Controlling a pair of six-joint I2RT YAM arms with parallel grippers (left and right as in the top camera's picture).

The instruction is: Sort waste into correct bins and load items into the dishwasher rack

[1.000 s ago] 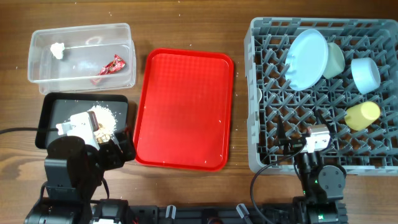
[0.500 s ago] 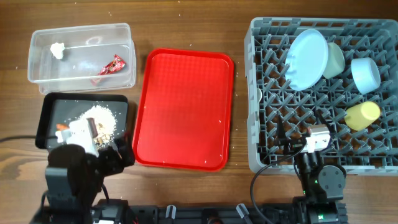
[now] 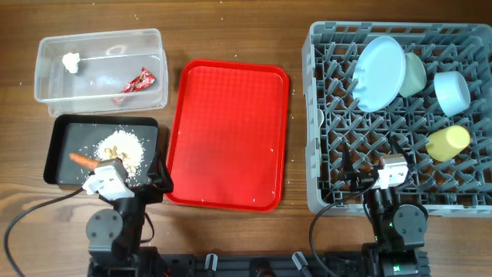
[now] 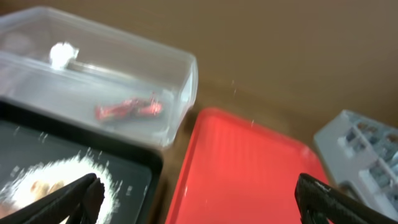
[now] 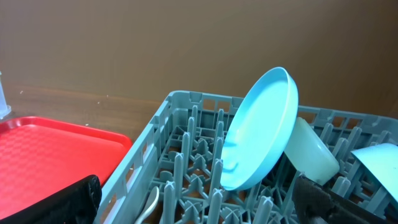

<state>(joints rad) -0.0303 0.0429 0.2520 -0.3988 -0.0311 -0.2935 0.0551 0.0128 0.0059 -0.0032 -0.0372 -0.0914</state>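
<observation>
Left end effector point(image 4: 198, 188) beside black tray point(image 4: 37, 155)

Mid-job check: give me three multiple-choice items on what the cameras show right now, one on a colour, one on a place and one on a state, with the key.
1. What colour is the plate standing in the dish rack?
A. Yellow
B. Light blue
C. Black

2. Where does the red wrapper lie?
A. In the clear bin
B. In the dish rack
C. In the left gripper

3. How is the left gripper?
A. Shut on the red wrapper
B. Shut on the plate
C. Open, holding nothing

Key:
1 B: overhead and right wrist views both show a light blue plate on edge among the pegs.
2 A: the wrapper shows through the bin's clear wall, on its floor.
3 C: the left wrist view shows its fingers wide apart with nothing between them.
</observation>
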